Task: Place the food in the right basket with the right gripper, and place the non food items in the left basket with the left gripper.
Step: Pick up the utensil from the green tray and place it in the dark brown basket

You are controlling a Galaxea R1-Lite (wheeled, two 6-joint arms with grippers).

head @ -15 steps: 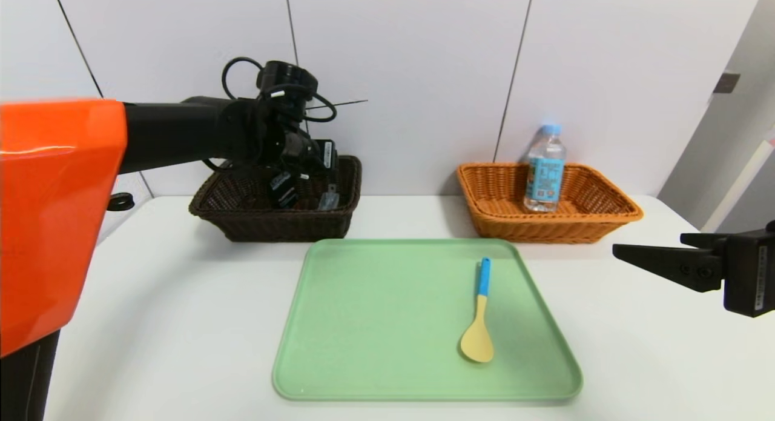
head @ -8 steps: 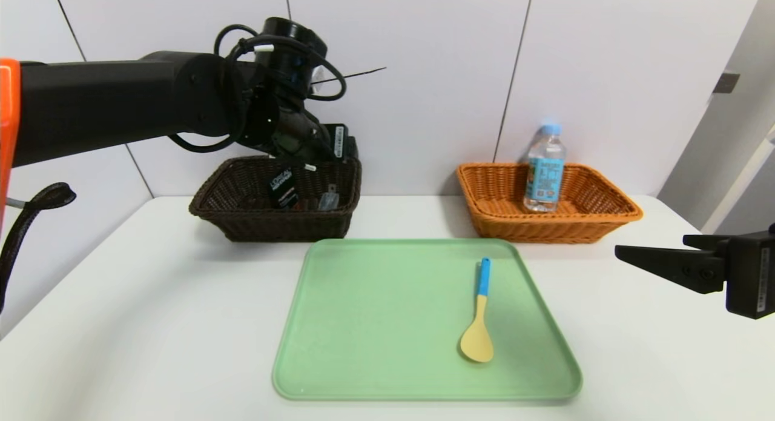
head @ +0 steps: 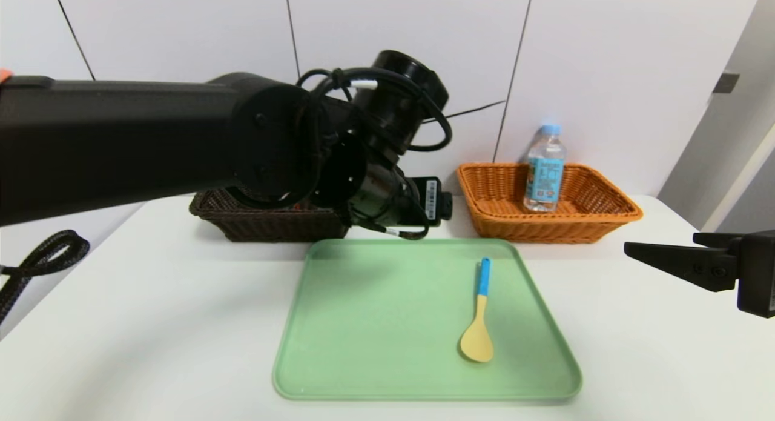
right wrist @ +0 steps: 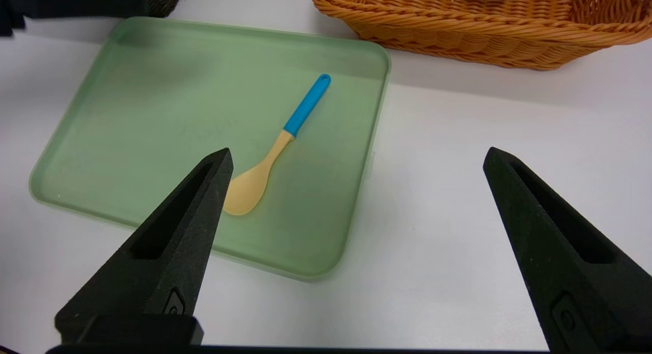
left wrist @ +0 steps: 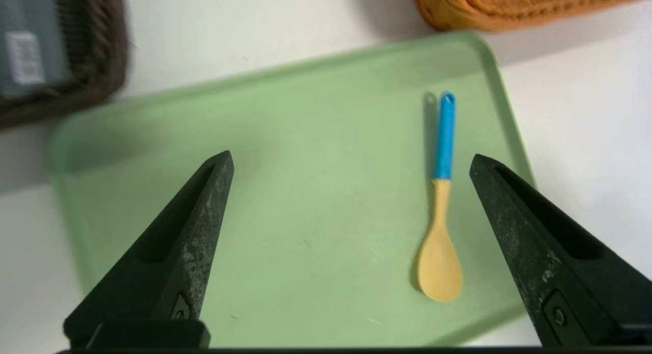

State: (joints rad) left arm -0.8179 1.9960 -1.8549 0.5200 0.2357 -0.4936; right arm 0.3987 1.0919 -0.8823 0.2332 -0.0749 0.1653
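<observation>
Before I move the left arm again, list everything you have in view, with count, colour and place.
spoon: one, tan with a blue handle, lying on the tray
tray: one, green, on the table in front of the baskets
right basket: one, orange-brown wicker, behind the tray's right side
bottle: one, clear with a blue cap and label, standing in the right basket
left basket: one, dark brown wicker, behind the tray's left side, partly hidden by the left arm
table: one, white, under the tray and baskets
wall: one, white panels, behind the table
left gripper: one, black, above the tray, fingers open
right gripper: one, black, idle over the table right of the tray, fingers open
</observation>
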